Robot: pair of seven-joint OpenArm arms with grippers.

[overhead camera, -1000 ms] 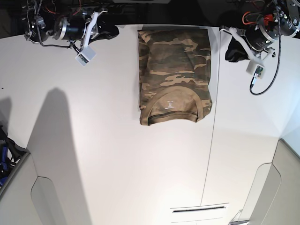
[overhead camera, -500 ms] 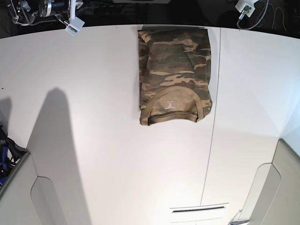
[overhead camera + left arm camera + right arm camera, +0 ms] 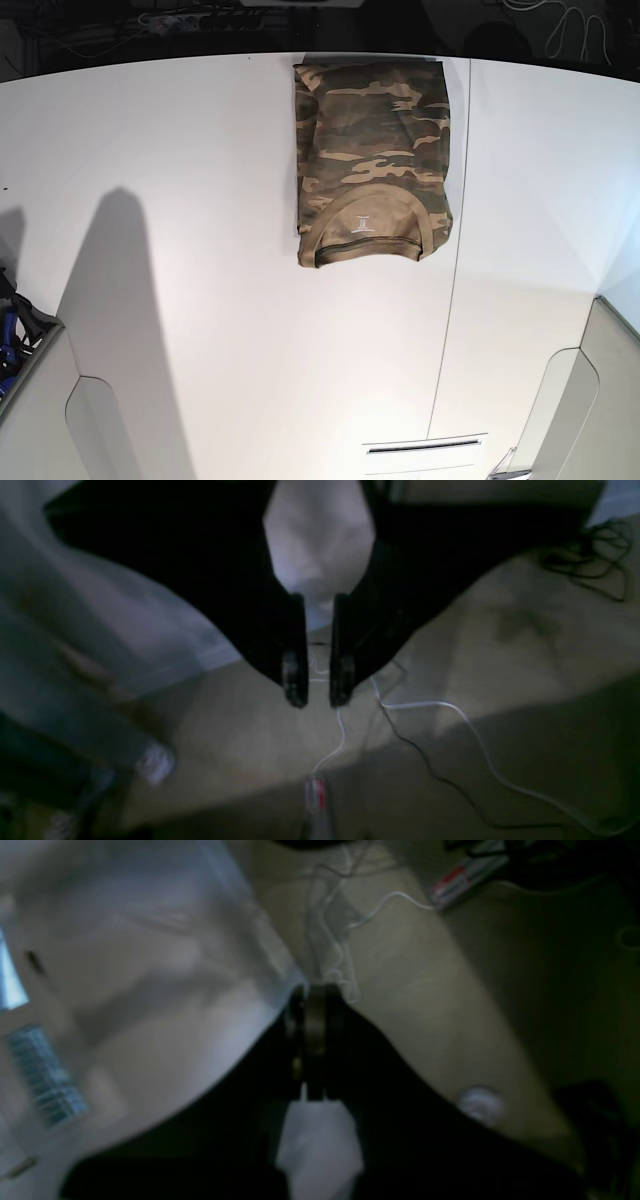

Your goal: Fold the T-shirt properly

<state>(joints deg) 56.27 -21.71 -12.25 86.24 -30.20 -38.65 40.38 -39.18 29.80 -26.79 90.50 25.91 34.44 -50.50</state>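
The T-shirt lies folded into a tall camouflage rectangle at the far middle of the white table, collar end nearest me with a small white mark showing. Neither arm appears in the base view. In the left wrist view my left gripper hangs over a tan floor, its dark fingers a narrow gap apart with nothing between them. In the right wrist view my right gripper is shut and empty. The shirt is out of both wrist views.
White and black cables trail over the floor under the left gripper. A seam runs down the table right of the shirt, with a slot near the front edge. Blue gear sits at the left edge.
Both arms have withdrawn past the table's far edge and left the base view. The folded shirt has not moved.
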